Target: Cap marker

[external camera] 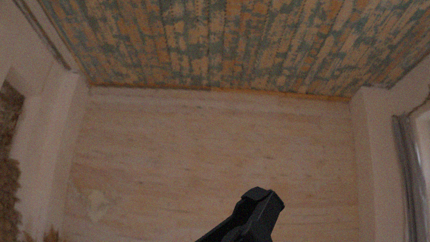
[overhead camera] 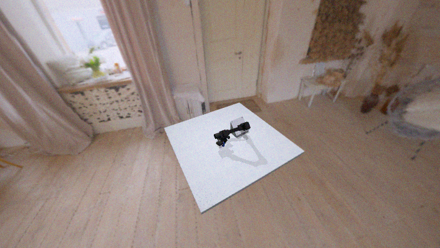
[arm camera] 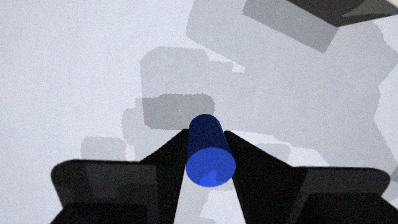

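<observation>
In the top view, a square white table top [overhead camera: 217, 173] lies on a floor of pale wooden planks [overhead camera: 93, 201]. The black robot arm [overhead camera: 235, 130] stretches from a light grey base block [overhead camera: 238, 124] near the far side of the table toward the left. Its black parallel-jaw gripper [overhead camera: 220, 143] points down to the table surface, and a small spot of blue shows at its tip; this is the blue cylindrical marker cap [overhead camera: 220, 144]. The arm throws a long grey shadow [overhead camera: 245, 155] on the table, toward the near side. The marker and its holder block I cannot make out in this view; they are too small or hidden by the arm.

The exterior view looks upward. It shows mainly a pale wooden wall [external camera: 212, 145], a ceiling of orange and green planks [external camera: 227, 42], and one black part of the arm at the bottom edge.

In the wrist view, the cap stands upright on the white table, between the two black fingers of the gripper [arm camera: 207, 150]. Both fingers touch the sides of the cap, so the gripper is closed on the cap and holds it. The cap's round top face is bright blue, and its body is darker blue. At the top right corner, part of a dark block [arm camera: 340, 10] is visible, well apart from the cap, but I cannot tell what it is.
</observation>
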Robot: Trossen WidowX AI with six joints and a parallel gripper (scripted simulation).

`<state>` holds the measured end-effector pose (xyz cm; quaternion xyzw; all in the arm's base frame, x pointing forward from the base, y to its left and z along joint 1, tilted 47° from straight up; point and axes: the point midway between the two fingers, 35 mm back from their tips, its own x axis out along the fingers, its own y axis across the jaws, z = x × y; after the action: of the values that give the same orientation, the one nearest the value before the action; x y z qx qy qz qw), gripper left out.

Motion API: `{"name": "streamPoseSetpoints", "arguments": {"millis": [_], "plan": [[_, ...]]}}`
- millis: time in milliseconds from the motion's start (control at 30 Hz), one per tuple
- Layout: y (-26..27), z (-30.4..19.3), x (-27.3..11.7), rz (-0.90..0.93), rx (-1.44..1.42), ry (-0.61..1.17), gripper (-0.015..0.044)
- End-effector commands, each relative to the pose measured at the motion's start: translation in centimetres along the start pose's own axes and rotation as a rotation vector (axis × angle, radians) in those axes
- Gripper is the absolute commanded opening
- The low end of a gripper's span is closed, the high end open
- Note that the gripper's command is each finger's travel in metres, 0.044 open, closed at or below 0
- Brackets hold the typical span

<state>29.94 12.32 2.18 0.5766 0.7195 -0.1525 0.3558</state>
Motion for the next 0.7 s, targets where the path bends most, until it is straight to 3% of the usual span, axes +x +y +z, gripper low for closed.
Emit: {"name": "streamPoseSetpoints", "arguments": {"millis": [0, 667], "plan": [[0.0, 0.0, -0.3, 0.001, 0.001, 0.003, 0.0001], [0.0, 0.1, -5.8, 0.000, 0.002, 0.001, 0.0000]]}}
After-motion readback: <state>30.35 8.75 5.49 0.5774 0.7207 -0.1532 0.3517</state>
